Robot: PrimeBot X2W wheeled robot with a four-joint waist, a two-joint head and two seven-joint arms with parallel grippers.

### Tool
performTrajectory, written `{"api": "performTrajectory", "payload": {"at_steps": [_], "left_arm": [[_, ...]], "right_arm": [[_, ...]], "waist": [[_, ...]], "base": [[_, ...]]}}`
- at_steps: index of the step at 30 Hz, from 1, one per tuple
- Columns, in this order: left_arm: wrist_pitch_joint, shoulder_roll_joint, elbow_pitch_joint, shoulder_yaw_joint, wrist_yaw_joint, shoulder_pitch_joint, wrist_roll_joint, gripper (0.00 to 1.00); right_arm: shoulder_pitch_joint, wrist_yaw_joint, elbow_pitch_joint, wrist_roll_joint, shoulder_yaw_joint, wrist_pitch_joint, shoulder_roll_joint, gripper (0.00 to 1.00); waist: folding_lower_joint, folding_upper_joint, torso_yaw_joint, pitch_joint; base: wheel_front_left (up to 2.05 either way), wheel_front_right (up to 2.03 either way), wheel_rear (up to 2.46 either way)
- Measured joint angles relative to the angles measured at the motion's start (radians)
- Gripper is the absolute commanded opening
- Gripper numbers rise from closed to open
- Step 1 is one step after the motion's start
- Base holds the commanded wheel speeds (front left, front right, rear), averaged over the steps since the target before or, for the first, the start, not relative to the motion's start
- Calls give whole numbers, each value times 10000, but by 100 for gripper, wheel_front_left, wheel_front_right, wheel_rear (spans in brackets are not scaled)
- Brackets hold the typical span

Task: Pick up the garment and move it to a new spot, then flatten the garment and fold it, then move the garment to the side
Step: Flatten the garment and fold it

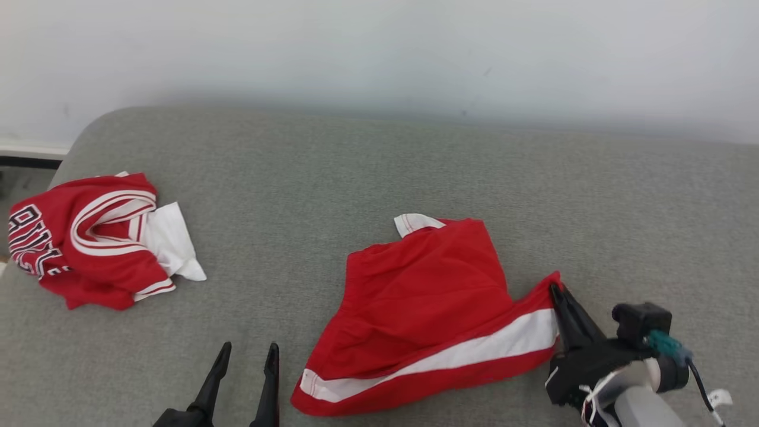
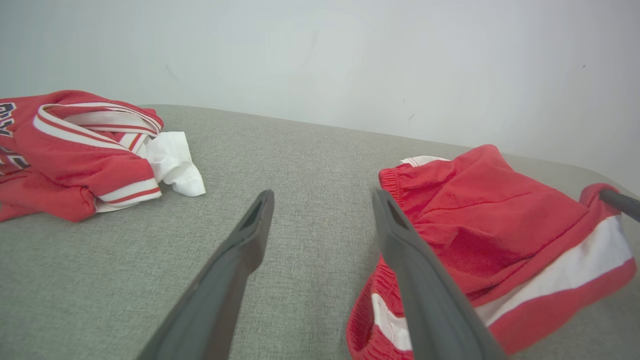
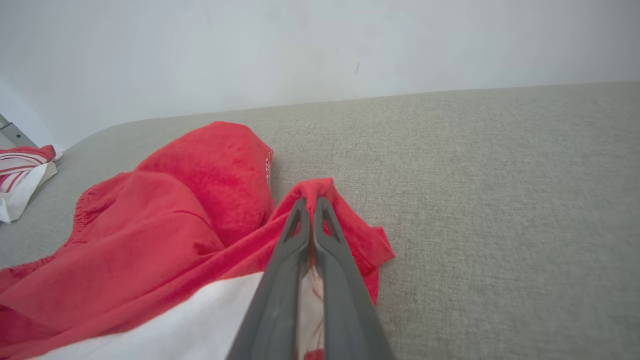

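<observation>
Right wrist view shows your right gripper (image 3: pixel 311 202) clamped on a corner of the red shorts (image 3: pixel 175 215); your left gripper (image 1: pixel 249 347) stands spread, at their eight o'clock.

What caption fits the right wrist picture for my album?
Right claw pinching a corner of the red shorts on a grey cushion.

You see bright, even, diffuse light, a soft grey shadow band on the white wall (image 1: pixel 379 89) just above the grey cushion (image 1: pixel 332 172), faint shadows under the red shorts (image 1: pixel 427 296), your wrist views bowing at the edges, weave sharp.
</observation>
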Motion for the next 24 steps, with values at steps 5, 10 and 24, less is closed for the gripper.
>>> {"api": "performTrajectory", "payload": {"at_steps": [5,10,24], "left_arm": [[0,-2,56,-134,0,-24,-48,100],[0,-4,82,-222,46,-44,-111,100],[0,-2,-29,215,127,17,-127,100]], "right_arm": [[-836,0,1406,-150,54,82,21,0],[-1264,0,2328,-146,94,-318,128,100],[1029,0,-1498,-25,-951,-527,88,100]], "waist": [[0,0,280,17],[0,0,485,23],[0,0,-350,-47]], "base": [[0,0,0],[0,0,0],[0,0,0]]}}
